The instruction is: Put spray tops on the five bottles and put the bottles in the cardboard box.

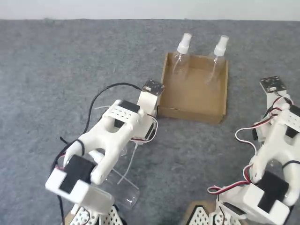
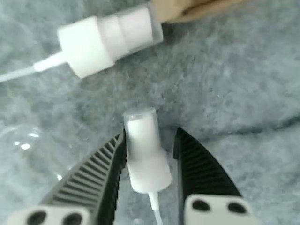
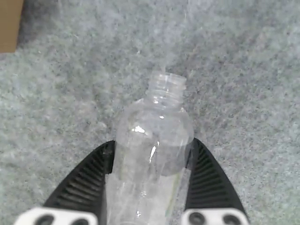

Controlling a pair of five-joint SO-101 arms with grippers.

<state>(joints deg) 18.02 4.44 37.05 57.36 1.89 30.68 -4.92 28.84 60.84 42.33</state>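
**Left gripper** (image 2: 151, 134): fingers part open around a white plastic spray top (image 2: 145, 161), just off the near left corner of the brown cardboard box (image 1: 192, 101). The box lies toward the grey surface's far edge.

**Right gripper** (image 3: 153, 145): grasping a clear, uncapped plastic bottle (image 3: 161, 93) near the surface's right edge.

**Box contents:** a spray-topped clear bottle (image 1: 181, 61) and a second spray-topped bottle (image 1: 217, 61) stand along the box's far wall.

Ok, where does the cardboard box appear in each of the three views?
High view: the box sits upper middle, with two bottles standing in it.
Left wrist view: its tan edge, just beyond the lying spray top.
Right wrist view: its tan corner, well away from the bottle between the jaws.
Shared landmark: the grey carpet under everything.
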